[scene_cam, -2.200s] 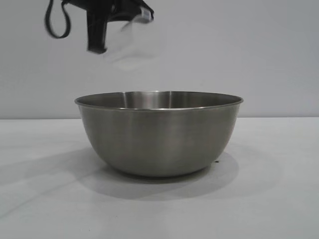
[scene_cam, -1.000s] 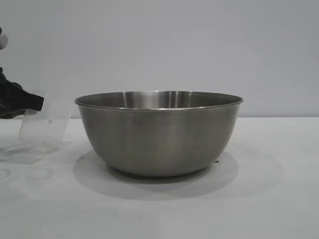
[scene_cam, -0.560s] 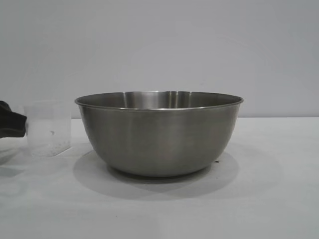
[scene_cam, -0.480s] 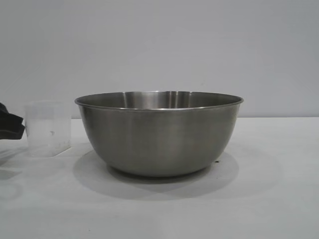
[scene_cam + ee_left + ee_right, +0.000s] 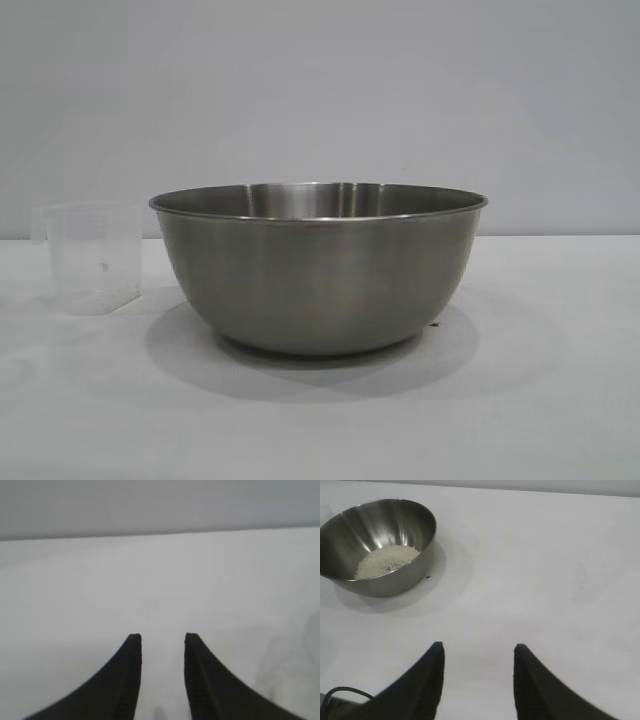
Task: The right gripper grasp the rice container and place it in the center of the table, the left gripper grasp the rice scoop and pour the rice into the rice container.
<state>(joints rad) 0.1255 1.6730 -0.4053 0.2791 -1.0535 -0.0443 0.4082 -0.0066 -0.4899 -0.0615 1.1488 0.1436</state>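
The steel rice container (image 5: 318, 266) stands on the white table (image 5: 540, 400) at the middle of the exterior view. In the right wrist view the rice container (image 5: 380, 545) holds a heap of pale rice (image 5: 386, 561). The translucent rice scoop (image 5: 92, 257) stands upright on the table just left of the bowl, apart from it, its small handle pointing left. Neither arm shows in the exterior view. My left gripper (image 5: 162, 639) is open over bare table with nothing between its fingers. My right gripper (image 5: 479, 650) is open too, well away from the bowl.
A plain grey wall (image 5: 320, 90) rises behind the table. White tabletop stretches to the right of the bowl and in front of it. A black cable (image 5: 340, 694) trails beside the right gripper.
The left gripper set the scoop upright on the table left of the bowl, let go of it and drew back out of the exterior view. The bowl has not moved.
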